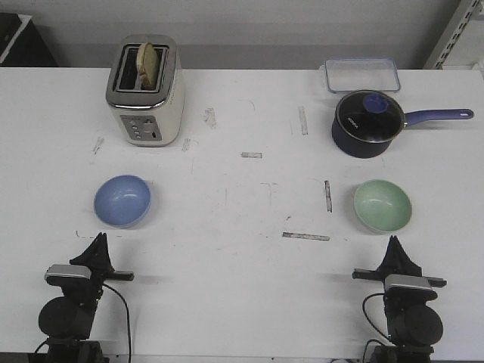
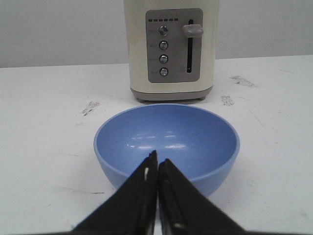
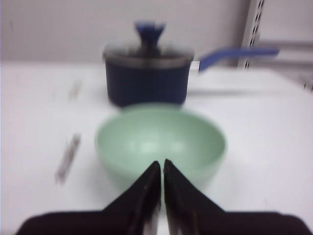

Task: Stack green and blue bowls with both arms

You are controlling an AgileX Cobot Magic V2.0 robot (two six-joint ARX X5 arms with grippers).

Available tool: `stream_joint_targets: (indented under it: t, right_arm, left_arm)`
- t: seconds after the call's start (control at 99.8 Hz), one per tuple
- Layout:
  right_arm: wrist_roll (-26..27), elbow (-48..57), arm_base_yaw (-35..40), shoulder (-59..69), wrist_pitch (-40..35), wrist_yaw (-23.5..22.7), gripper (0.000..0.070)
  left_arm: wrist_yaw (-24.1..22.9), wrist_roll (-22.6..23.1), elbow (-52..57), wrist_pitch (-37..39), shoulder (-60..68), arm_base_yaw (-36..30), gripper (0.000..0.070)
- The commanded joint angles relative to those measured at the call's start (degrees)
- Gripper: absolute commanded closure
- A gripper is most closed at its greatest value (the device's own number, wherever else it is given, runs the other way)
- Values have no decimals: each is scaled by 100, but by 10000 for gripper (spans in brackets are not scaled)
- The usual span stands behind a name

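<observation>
**2 bowls apart on the bench, both hands pressed together and holding nothing**

In the front view the blue bowl (image 1: 122, 200) sits upright at the left centre of the frame, on the white bench (image 1: 242, 265). The green bowl (image 1: 383, 205) sits upright at the right centre, at about the same height in the frame. The 2 bowls are well apart, with bare bench and a few scuff marks between them. Both are empty.

The left hand (image 1: 98, 239) is at the lower left of the front view, just below the blue bowl and not touching it. In the left wrist view its 2 fingers (image 2: 134, 200) lie pressed together with only a thin seam between them, tips pointing at the bowl's near wall (image 2: 167, 147). Nothing is pinched.

The right hand (image 1: 393, 242) is at the lower right of the front view, just below the green bowl and clear of it. The right wrist view is blurred, yet it shows the fingers (image 3: 186, 203) closed against each other in the same way, aimed at the green bowl (image 3: 161, 142).

A cream toaster (image 1: 146, 91) stands at the upper left of the front view, above the blue bowl, with a slice of bread (image 1: 150, 63) standing in 1 slot. A navy saucepan (image 1: 368, 123) with a glass lid stands at the upper right, above the green bowl, its purple handle pointing to the right edge. A clear plastic box (image 1: 362, 75) lies just above the saucepan, near the bench's far edge.
</observation>
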Motion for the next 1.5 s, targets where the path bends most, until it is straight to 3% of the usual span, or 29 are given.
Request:
stream_joint_targets:
  t: [0.0,0.07,0.19,0.521,0.571,0.771,0.902,1.072,1.412,1.492]
  right_arm:
    - [271,166,-9,0,634,15,699]
    - [256,444,-9,4,981,35,699]
    - [77,1268,-9,229,739,144,699]
    - [0,4413,-9,2815,-1657,164,675]
    - [-2,4776,-15,3259,-2020,162,626]
    - [-2,5615,-68,4813,-3224,74,313]
    - [-28,5696,-378,5637,-3554,-304,231]
    - [-402,5696,-1134,6601,-3770,-922,227]
    - [-730,5696,-1694,7976,-3654,-1029,231]
    - [-730,5696,-1694,8183,-3593,-1029,293]
  left_arm:
    - [26,-13,-122,59,-11,-4,699]
    - [26,-13,-122,59,-11,-4,699]
    - [26,-13,-122,59,-11,-4,699]
    - [26,-15,-122,61,-11,-4,699]
    - [26,-15,-122,61,-11,-4,699]
    - [26,-15,-122,59,-11,-4,699]
    - [26,-20,-122,59,-11,-4,699]
    - [26,-17,-122,61,-11,-4,699]
    - [26,-17,-122,59,-11,-4,699]
    - [26,-17,-122,59,-11,-4,699]
